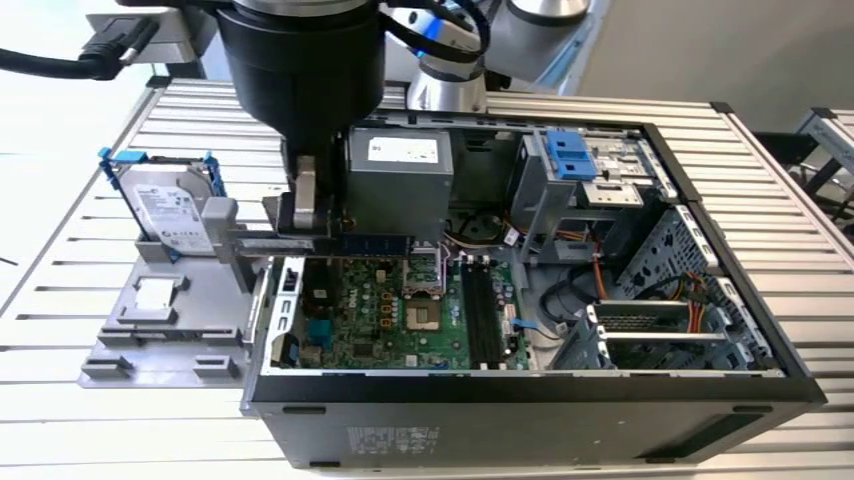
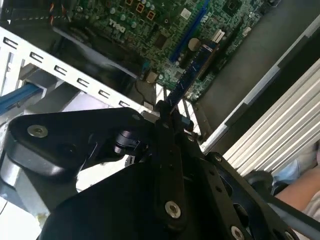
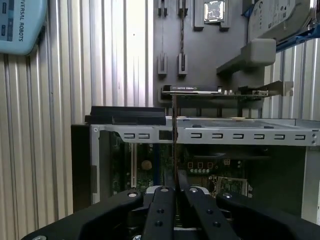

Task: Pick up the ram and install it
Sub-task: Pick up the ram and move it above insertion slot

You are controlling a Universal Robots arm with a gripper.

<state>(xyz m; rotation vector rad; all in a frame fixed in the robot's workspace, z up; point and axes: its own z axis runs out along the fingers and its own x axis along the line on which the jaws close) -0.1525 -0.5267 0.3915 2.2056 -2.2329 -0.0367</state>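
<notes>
Hand (image 1: 318, 232) fingers are pressed onto the ram (image 1: 378, 243), which is pinched near its middle. In the exterior view the ram is held up in the air, lying level, over the far part of the green motherboard (image 1: 387, 320) inside the open computer case (image 1: 534, 400). It is held just in front of the grey metal box (image 1: 394, 175) in the case. The long black slots (image 1: 481, 310) are seen a little way off toward the exterior view's right, and the ram is not in them yet. On the exterior view's left, a hard drive (image 1: 167, 205) in a blue frame is stood up on a grey tray (image 1: 147, 345), and a small square chip (image 1: 156, 292) is laid flat on the same tray. Everything is set on a slatted metal tabletop (image 1: 747, 160). In the second wrist view the black hand (image 2: 167, 107) is seen from close by, and the dark blue ram (image 2: 192, 67) is stuck out from it, above the motherboard (image 2: 150, 25). In the first wrist view the ram (image 3: 173, 145) is seen from its thin edge, as a narrow line between the two fingers (image 3: 162, 205) of the hand (image 3: 175, 186). Past it, the case's metal rail (image 3: 225, 135) with small holes is seen, and past that the grey tray (image 3: 200, 50), the chip (image 3: 214, 10) and the hard drive (image 3: 280, 20).
</notes>
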